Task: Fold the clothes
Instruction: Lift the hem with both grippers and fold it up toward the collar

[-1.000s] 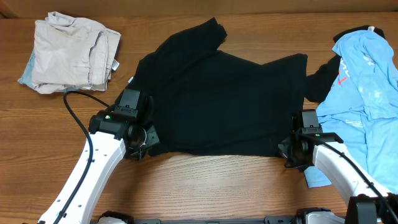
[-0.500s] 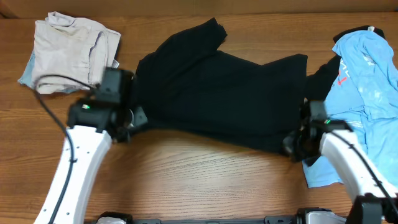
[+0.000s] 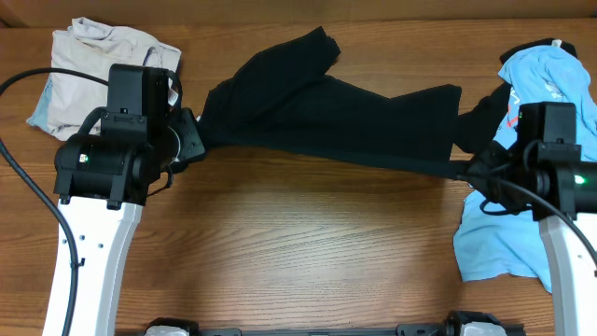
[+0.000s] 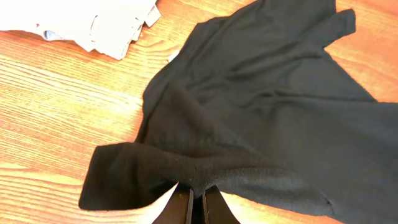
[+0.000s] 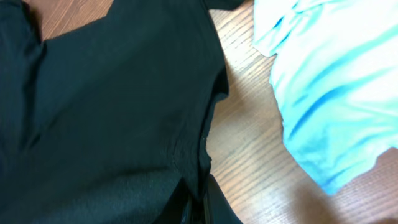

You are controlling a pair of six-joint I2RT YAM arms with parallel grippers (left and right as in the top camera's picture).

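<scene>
Large plain black short-sleeved T-shirt (image 3: pixel 345 117) is lying mid-way across wooden table (image 3: pixel 298 252), near edge stretching betw. L gripper (image 4: pixel 195 198) & R gripper (image 5: pixel 194 200), each clamping a hem corner. Cloth's looking soft, light, limp; prob. sagging unless held at corners.

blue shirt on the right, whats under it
Black cloth pokes out from under the blue shirt at its left edge and top; how far it runs underneath is covered. Lower down, the shirt lies on the table.

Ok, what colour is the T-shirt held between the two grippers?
Plain black T-shirt, no pattern visible; the left wrist view shows it best.
</scene>
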